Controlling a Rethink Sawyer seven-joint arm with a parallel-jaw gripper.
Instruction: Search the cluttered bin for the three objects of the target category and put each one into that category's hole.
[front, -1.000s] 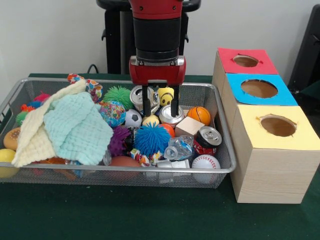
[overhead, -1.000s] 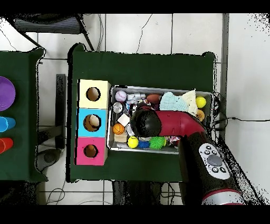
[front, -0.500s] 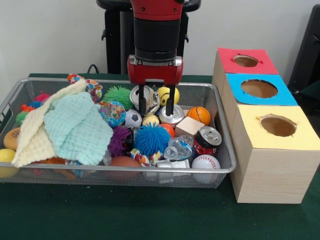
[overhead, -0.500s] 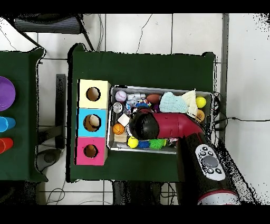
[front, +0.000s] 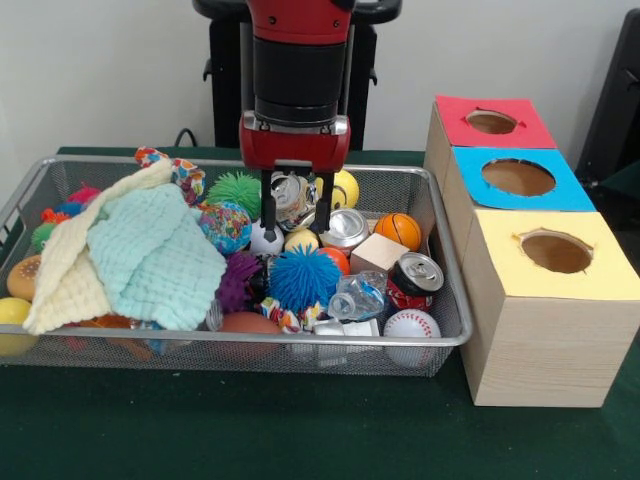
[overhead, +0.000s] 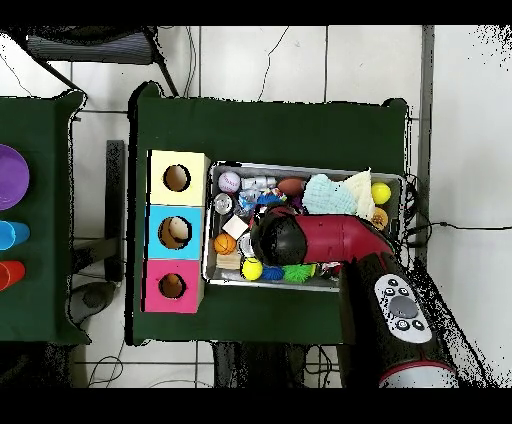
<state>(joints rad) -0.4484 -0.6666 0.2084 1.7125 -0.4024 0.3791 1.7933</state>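
The cluttered bin is a long silver wire-mesh basket on the green table; it also shows in the overhead view. My gripper hangs open over its middle back. Its fingers stand either side of a crushed silver can, which lies among the clutter. In the overhead view the arm's black wrist covers the gripper. No toy with a white string loop shows; the tan-orange, green-tufted figure is hidden.
Pale green and cream cloths cover the bin's left half. A blue spiky ball, a second silver can, a wooden cube and a red can lie nearby. Red, blue and yellow boxes with holes stand right.
My gripper has sunk a little and moved left, from over the second silver can to around the crushed can. Its opening looks the same. The clutter has not moved.
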